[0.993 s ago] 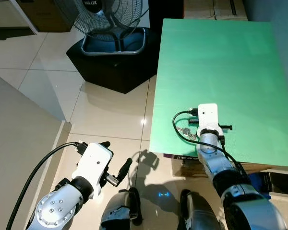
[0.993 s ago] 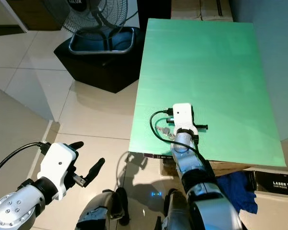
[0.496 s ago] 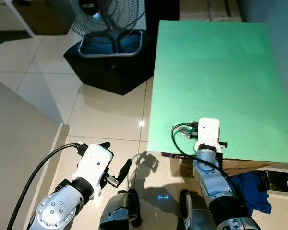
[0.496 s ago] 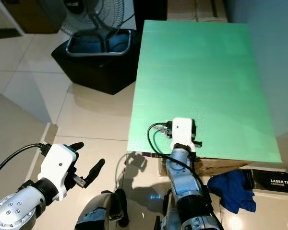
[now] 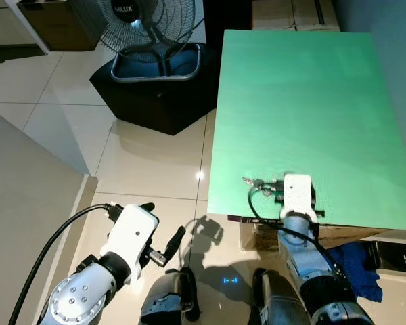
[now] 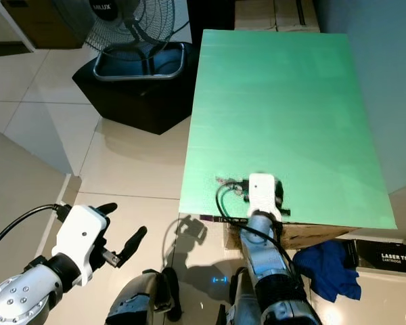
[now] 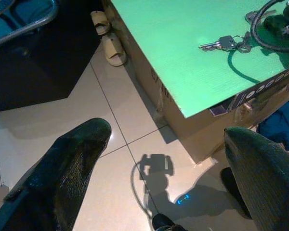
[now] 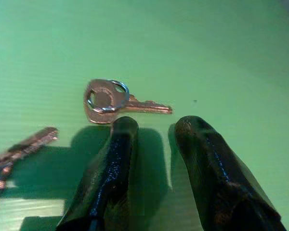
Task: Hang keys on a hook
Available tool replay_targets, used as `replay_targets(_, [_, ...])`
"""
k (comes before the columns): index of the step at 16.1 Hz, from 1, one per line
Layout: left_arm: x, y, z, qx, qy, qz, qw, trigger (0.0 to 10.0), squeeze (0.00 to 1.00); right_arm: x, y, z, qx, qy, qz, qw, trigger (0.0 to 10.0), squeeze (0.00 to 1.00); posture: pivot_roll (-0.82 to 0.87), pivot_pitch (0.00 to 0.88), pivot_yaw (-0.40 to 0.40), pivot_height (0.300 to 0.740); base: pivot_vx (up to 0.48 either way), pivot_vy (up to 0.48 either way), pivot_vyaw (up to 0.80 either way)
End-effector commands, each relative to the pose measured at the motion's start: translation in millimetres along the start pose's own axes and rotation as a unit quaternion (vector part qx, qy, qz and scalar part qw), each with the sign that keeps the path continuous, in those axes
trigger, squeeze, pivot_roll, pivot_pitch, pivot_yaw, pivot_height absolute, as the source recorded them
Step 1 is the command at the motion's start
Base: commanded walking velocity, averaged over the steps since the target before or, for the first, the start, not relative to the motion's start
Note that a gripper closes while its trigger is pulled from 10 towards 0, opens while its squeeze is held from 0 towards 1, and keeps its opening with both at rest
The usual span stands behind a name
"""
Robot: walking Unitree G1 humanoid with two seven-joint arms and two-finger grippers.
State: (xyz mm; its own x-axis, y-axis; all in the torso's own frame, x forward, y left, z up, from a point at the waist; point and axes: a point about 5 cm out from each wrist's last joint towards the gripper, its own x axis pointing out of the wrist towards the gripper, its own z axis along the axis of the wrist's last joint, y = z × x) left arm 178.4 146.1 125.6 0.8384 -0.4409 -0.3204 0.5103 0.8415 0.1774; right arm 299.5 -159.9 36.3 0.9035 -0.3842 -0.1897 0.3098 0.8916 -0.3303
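Keys [image 7: 227,44]: flat on the green bench [image 5: 298,101], near its front edge.
Right end effector [image 8: 151,126]: fingers slightly apart, at 6 o'clock of one key, holding nothing.
Left end effector [image 7: 168,159]: fingers wide apart, above floor tiles [image 5: 155,162].

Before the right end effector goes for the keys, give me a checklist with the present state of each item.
1. Keys on the green surface, near its front edge: ok.
2. Right end effector positioned at the keys: ok, fingertips right beside the key head.
3. Keys between the fingers: not ok, the key lies ahead of the tips.
4. Gap wide enough to take the key: cannot tell.
5. Left end effector out of the way: ok, open over the floor.
6. Hook located: cannot tell.
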Motion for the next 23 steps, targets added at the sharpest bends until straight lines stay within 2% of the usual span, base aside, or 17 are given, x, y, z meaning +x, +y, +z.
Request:
replay_targets(1, [-3.6, -0.6, -2.9, 0.004, 0.009, 0.002, 1.000, 10.0, 0.00, -1.4, 2.0, -5.7, 0.006, 0.013, 0.005, 1.000, 10.0, 0.00, 0.06, 0.277, 0.113, 0.713, 0.000, 0.000, 0.00])
replay_targets(3, [-5.2, -0.4, -3.0, 0.004, 0.011, 0.002, 1.000, 10.0, 0.00, 1.8, 0.9, -8.1, -0.001, 0.019, 0.007, 1.000, 10.0, 0.00, 0.06, 0.278, 0.115, 0.713, 0.000, 0.000, 0.00])
replay_targets(6, [-6.2, 0.6, -2.7, 0.004, 0.011, 0.003, 1.000, 10.0, 0.00, 7.9, 0.7, -1.9, -0.010, -0.002, 0.007, 1.000, 10.0, 0.00, 0.07, 0.279, 0.112, 0.713, 0.000, 0.000, 0.00])
replay_targets(8, [-6.9, 0.6, -2.9, 0.003, 0.011, 0.005, 1.000, 10.0, 0.00, 3.3, 2.4, 0.1, -0.016, -0.023, 0.003, 1.000, 10.0, 0.00, 0.06, 0.277, 0.107, 0.713, 0.000, 0.000, 0.00])
replay_targets(11, [-6.1, -0.1, -2.4, 0.000, 0.009, 0.006, 1.000, 10.0, 0.00, -10.9, 7.9, -12.1, -0.026, -0.037, 0.008, 0.999, 10.0, 0.00, 0.05, 0.276, 0.098, 0.713, 0.000, 0.000, 0.00])
replay_targets(13, [-5.8, -0.7, -1.8, -0.002, 0.007, 0.004, 1.000, 10.0, 0.00, -14.3, 9.3, -14.1, -0.027, -0.042, 0.011, 0.999, 10.0, 0.00, 0.05, 0.278, 0.099, 0.713, 0.000, 0.000, 0.00])
replay_targets(20, [-4.9, -1.0, -2.7, -0.002, 0.008, 0.000, 1.000, 10.0, 0.00, -15.3, 1.4, -6.0, -0.045, -0.113, -0.005, 0.993, 10.0, 0.00, 0.05, 0.274, 0.108, 0.713, 0.000, 0.000, 0.00])
replay_targets(23, [-3.7, -1.9, -2.6, -0.003, 0.007, -0.001, 1.000, 10.0, 0.00, -8.0, -2.8, -5.4, -0.059, -0.126, -0.004, 0.990, 10.0, 0.00, 0.05, 0.276, 0.113, 0.713, 0.000, 0.000, 0.00])
